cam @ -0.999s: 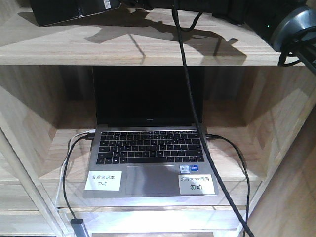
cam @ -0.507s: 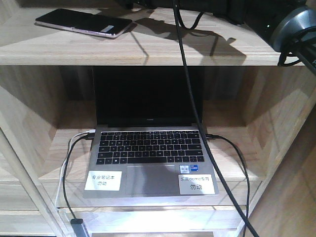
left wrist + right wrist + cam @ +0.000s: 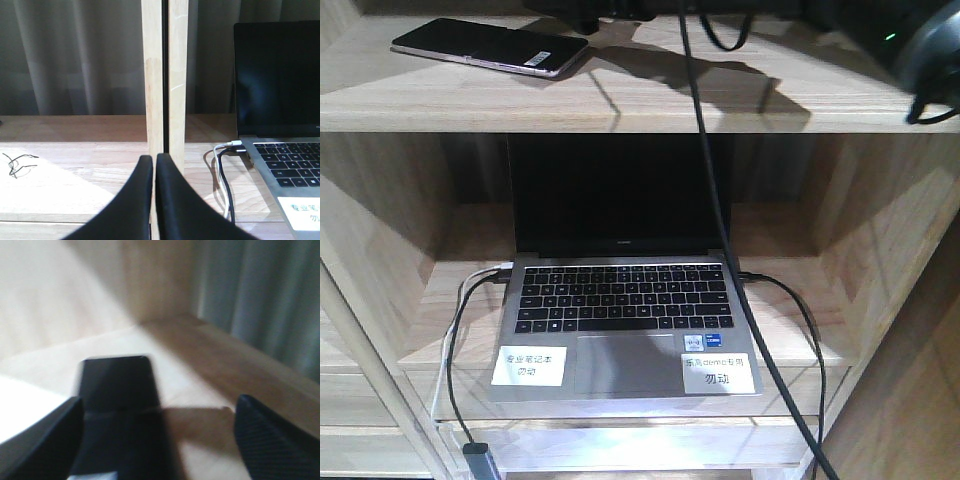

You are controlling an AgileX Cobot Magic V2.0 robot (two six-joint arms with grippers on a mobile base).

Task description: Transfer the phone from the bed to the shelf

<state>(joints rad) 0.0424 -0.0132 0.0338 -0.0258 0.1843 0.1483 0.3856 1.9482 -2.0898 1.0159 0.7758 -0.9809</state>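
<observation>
The left gripper's [image 3: 154, 172] fingers [image 3: 137, 200] (pressed together) face the shelf [image 3: 165, 75] beside a laptop [image 3: 280, 100].

— What sort of place do you look at here?

— You look at a shop display or showroom. The laptop [image 3: 625, 300] stands open on a wooden shelf [image 3: 600, 100], it carries white printed labels [image 3: 528, 366] in Chinese, and cables [image 3: 455, 330] are plugged in. Grey curtains [image 3: 75, 55] hang behind.

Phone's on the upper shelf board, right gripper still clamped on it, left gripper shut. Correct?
Not quite. The right gripper is open, its fingers spread apart with the phone lying free on the shelf; the right wrist view shows it. The left gripper is shut.
</observation>
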